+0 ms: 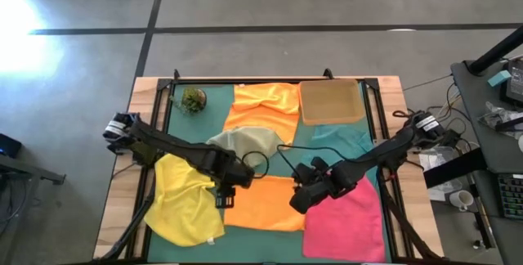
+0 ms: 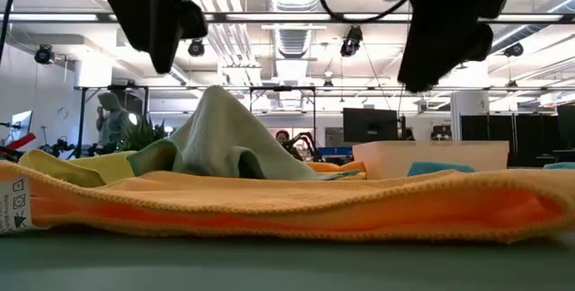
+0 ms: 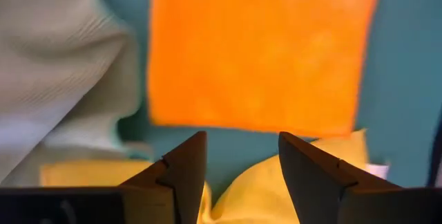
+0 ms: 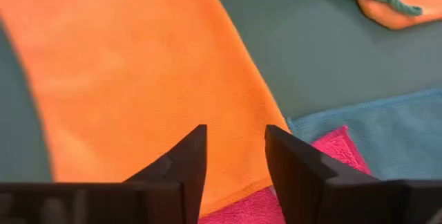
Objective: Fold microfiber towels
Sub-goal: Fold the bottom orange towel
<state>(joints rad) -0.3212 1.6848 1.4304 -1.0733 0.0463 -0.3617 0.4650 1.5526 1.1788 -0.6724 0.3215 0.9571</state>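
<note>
Now both apart and empty above the folded orange towel (image 1: 263, 202), left pincer (image 1: 222, 193) and right pincer (image 1: 301, 201): could snag an edge and undo the fold.

Around the bright orange towel (image 1: 263, 202) on the dark green mat (image 1: 288, 138): a yellow towel (image 1: 185, 198) on one side, a hot pink one (image 1: 345, 222) on the other. Beyond it lie a pale olive towel (image 1: 245, 142), a teal towel (image 1: 343, 141), a lighter orange towel (image 1: 263, 105) and a plain tan tray (image 1: 331, 101).
</note>
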